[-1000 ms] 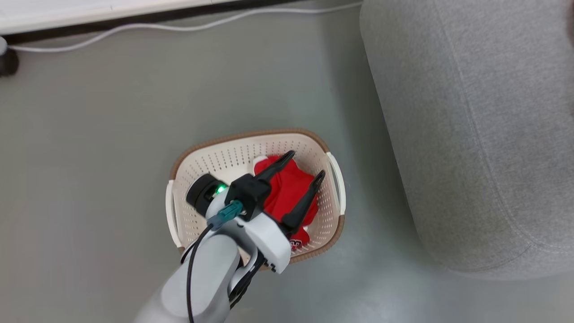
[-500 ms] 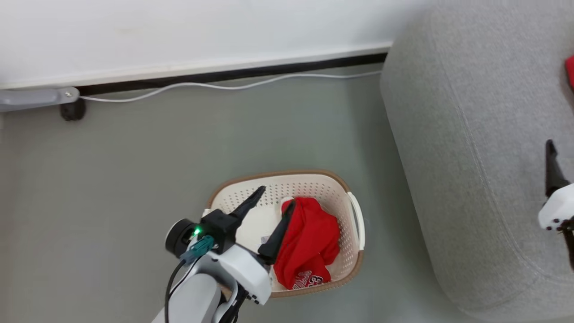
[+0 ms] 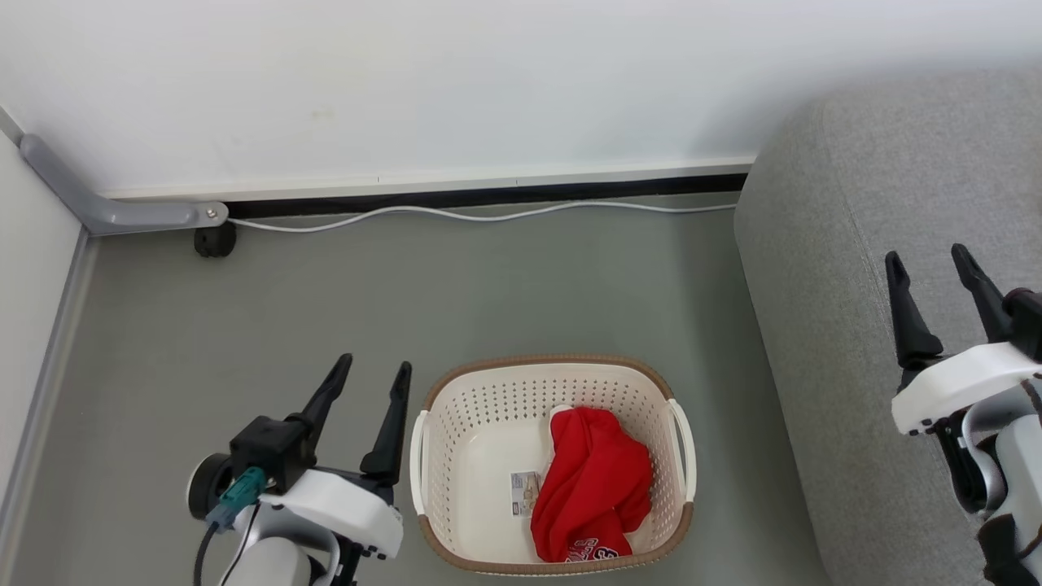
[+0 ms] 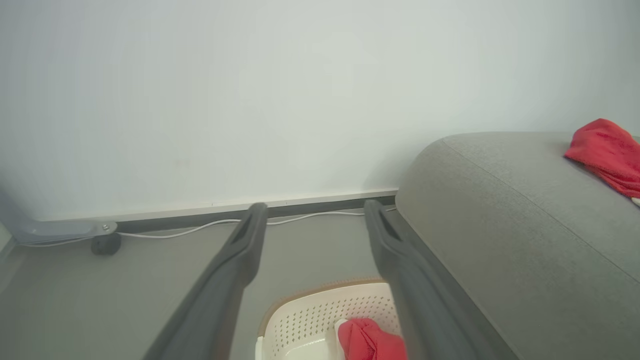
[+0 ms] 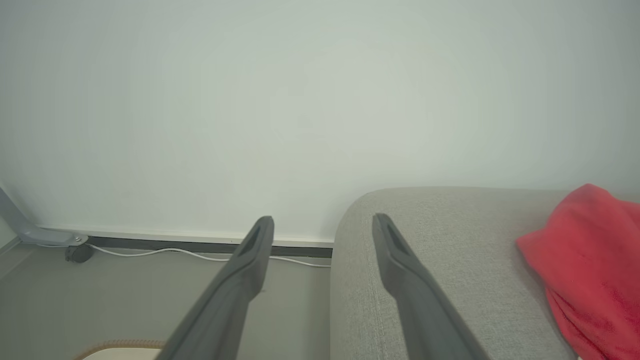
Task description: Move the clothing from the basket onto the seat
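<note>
A crumpled red garment (image 3: 598, 480) lies against the right side of the cream perforated basket (image 3: 545, 360) before you, the white lettering (image 3: 598, 553) at its near edge too folded to read and the paper label (image 3: 525, 492) beside it too small to make out, while a second red garment (image 4: 605, 150) rests on the grey fabric seat (image 3: 847, 244). The brown-rimmed basket stands on a smooth grey floor (image 3: 407, 285) near a white wall (image 3: 488, 81) skirted by a white cable (image 3: 488, 216). Your left gripper (image 3: 374, 364) hovers just left of the basket and your right gripper (image 3: 926, 254) above the seat, each with its fingers spread and holding nothing.
</note>
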`<state>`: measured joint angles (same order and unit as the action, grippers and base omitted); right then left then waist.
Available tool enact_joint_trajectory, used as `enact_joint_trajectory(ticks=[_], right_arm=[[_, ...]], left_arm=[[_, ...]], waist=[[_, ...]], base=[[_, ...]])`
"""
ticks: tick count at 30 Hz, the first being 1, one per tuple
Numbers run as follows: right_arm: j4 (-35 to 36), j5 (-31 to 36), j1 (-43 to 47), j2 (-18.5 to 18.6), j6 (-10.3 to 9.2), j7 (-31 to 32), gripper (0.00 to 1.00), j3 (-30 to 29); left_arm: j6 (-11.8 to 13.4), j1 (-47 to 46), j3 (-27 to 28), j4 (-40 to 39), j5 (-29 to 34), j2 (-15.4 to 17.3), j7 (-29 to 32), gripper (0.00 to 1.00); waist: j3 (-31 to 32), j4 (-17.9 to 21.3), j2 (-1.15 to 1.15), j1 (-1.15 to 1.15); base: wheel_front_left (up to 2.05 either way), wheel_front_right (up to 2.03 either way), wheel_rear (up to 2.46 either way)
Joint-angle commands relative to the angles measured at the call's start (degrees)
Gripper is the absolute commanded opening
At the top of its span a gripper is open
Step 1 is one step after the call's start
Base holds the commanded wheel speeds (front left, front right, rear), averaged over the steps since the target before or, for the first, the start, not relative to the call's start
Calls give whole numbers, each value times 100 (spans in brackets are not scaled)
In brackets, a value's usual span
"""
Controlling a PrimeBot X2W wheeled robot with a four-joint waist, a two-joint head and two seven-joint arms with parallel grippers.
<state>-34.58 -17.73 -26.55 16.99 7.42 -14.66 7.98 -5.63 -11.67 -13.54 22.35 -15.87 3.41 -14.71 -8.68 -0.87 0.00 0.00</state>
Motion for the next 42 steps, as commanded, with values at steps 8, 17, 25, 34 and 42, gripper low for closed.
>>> enact_joint_trajectory(ticks=[8, 17, 25, 34, 42], right_arm=[[938, -61, 494, -232, 7, -34, 100, 219], [1626, 107, 1155, -516, 7, -34, 100, 126], [1659, 249, 1687, -695, 7, -34, 100, 40], [1442, 309, 1863, -680, 7, -34, 100, -29], [1361, 242, 1804, -660, 7, -34, 100, 55]], left_arm=[[213, 386, 1206, -550, 379, 90, -29, 100], [229, 735, 1698, -816, 614, 27, -29, 100], [112, 1125, 1783, -909, 779, -20, -29, 100], [146, 1356, 1706, -921, 745, -48, -29, 100], [169, 1334, 1598, -902, 697, -52, -29, 100]], waist=[[385, -97, 0, 0], [665, -130, 0, 0], [826, -72, 0, 0], [910, 6, 0, 0], [921, 45, 0, 0]], base=[[0, 0, 0], [0, 0, 0], [0, 0, 0], [0, 0, 0], [0, 0, 0]])
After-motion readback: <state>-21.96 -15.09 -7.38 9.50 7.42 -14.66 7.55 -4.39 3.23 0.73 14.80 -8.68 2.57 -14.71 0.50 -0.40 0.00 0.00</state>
